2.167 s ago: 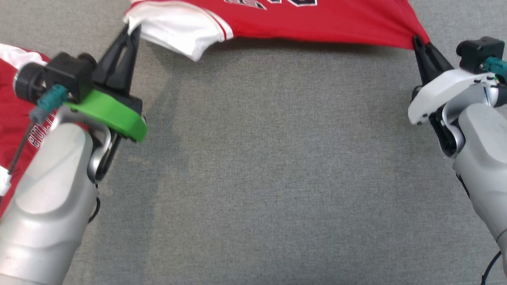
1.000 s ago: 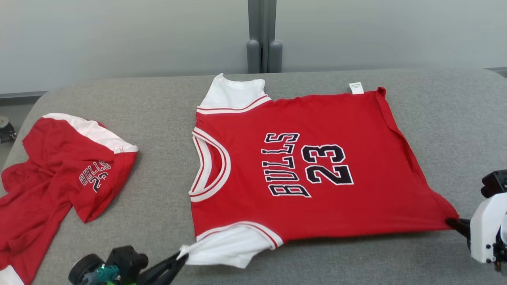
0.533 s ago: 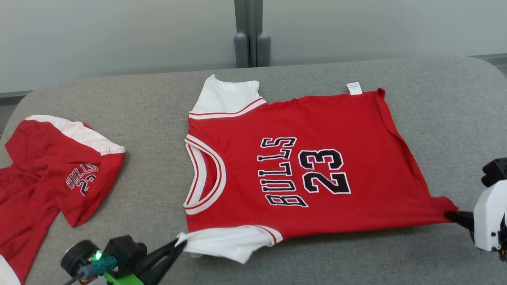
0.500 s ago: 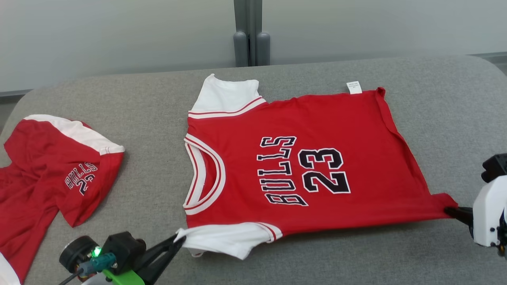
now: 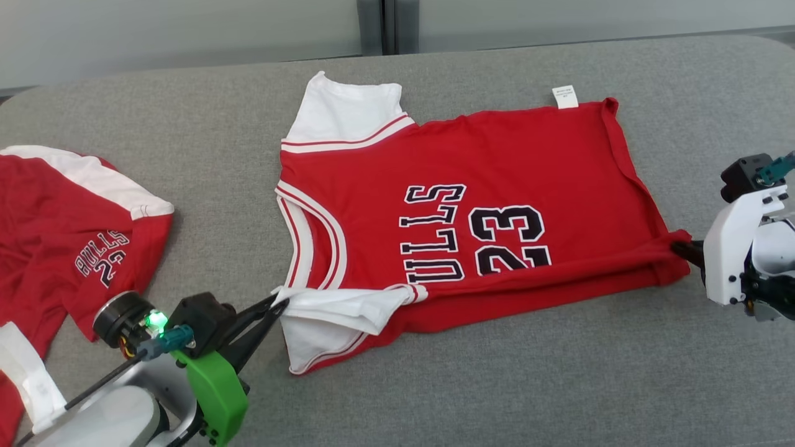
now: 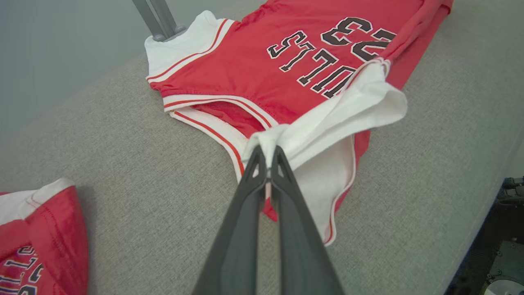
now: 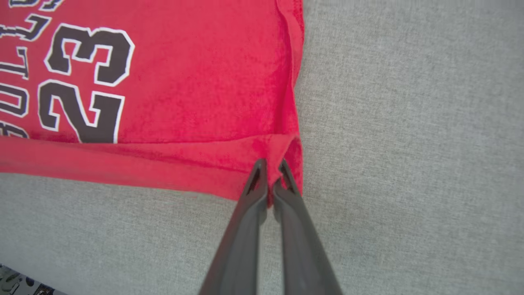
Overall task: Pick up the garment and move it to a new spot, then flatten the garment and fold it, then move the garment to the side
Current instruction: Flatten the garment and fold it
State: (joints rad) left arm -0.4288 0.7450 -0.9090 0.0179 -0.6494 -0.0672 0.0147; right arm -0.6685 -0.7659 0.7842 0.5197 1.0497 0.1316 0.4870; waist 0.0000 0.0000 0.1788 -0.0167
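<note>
The jersey (image 5: 497, 155) lies front-up in the middle of the grey worktop (image 5: 497, 385), neck to the robot's left and hem to its right. Both pincers are clamped on its near edge.

The left pincer (image 5: 279, 304) has its fingers together on the white near sleeve (image 5: 335, 307). The left wrist view shows the tips (image 6: 266, 153) pinching a bunched bit of that sleeve, held up off the surface. The right pincer (image 5: 677, 248) is closed on the near hem corner, and the right wrist view shows red cloth nipped between its tips (image 7: 270, 168).

Half a second ago the near edge lay out flat towards the robot and the whole "BULLS 23" print showed. Now that edge has been carried up and over onto the front. A red band is doubled along the near side from sleeve to hem, covering the "B" and the lower part of the "23". The near sleeve is folded back on itself, with its underside showing below.

The far sleeve (image 5: 345, 112) and the label (image 5: 564, 97) at the far hem lie as before. The camera has tipped down, so everything sits higher in the head view.

A second red garment (image 5: 62, 211) lies well apart at the left.
</note>
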